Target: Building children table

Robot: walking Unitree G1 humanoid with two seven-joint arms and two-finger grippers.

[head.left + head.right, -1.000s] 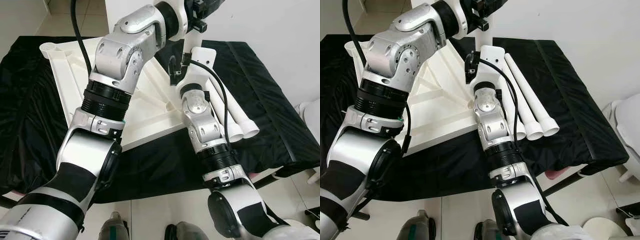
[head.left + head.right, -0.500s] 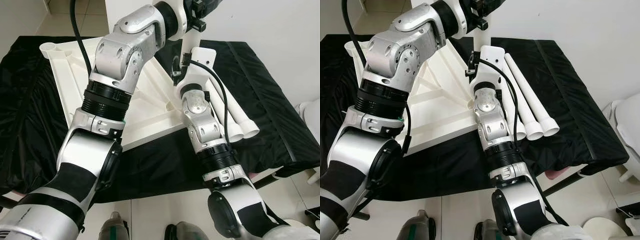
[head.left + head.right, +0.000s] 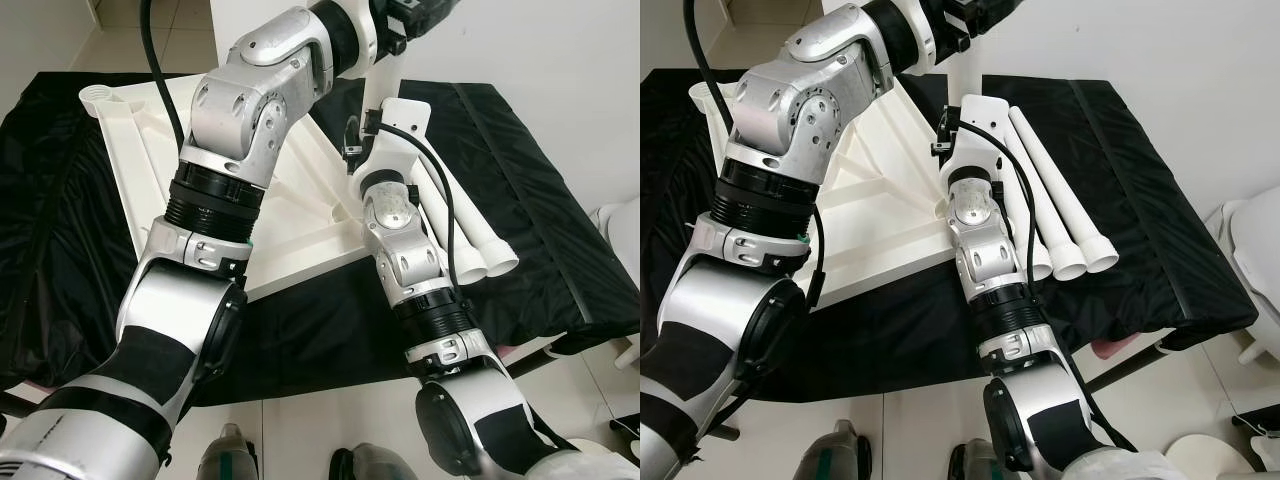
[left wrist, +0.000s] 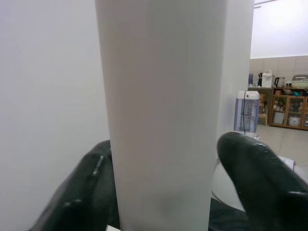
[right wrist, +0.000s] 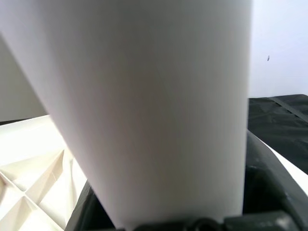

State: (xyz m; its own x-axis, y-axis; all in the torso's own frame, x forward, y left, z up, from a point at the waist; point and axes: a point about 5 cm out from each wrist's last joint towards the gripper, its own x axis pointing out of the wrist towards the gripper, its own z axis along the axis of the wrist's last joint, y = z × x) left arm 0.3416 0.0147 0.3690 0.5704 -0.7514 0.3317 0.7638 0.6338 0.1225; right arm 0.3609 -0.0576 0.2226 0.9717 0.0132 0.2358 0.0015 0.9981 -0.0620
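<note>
Tabletop (image 3: 150,160), white and ribbed, lies underside up on a black cloth (image 3: 1160,200); we take it as our landmark. At its near right corner a white leg (image 3: 967,75) stands upright, rising to the top of the head views.

We have both arms on that leg. Our left gripper (image 4: 163,192) is high above the tabletop, at the upper part of the leg, and in the left wrist view its two black fingers (image 4: 250,168) sit on either side of the white tube, pressed against it, so it is clamped on the leg. Our right gripper (image 5: 168,211) is lower down, just above the tabletop's corner, behind the white wrist block (image 3: 392,135). In the right wrist view the leg fills the space between the dark fingers (image 5: 264,178), which close in on both sides of it, so this one pinches the leg too.

Right of the tabletop, three more legs (image 3: 1060,215) lie side by side on the cloth, touching one another, their flared open ends pointing toward us. Our right forearm crosses in front of the nearest one.

At the tabletop's far left corner a round socket (image 3: 97,97) shows. Beyond the cloth stands a white wall (image 3: 540,50), and below the near edge we see pale floor tiles (image 3: 910,420).
</note>
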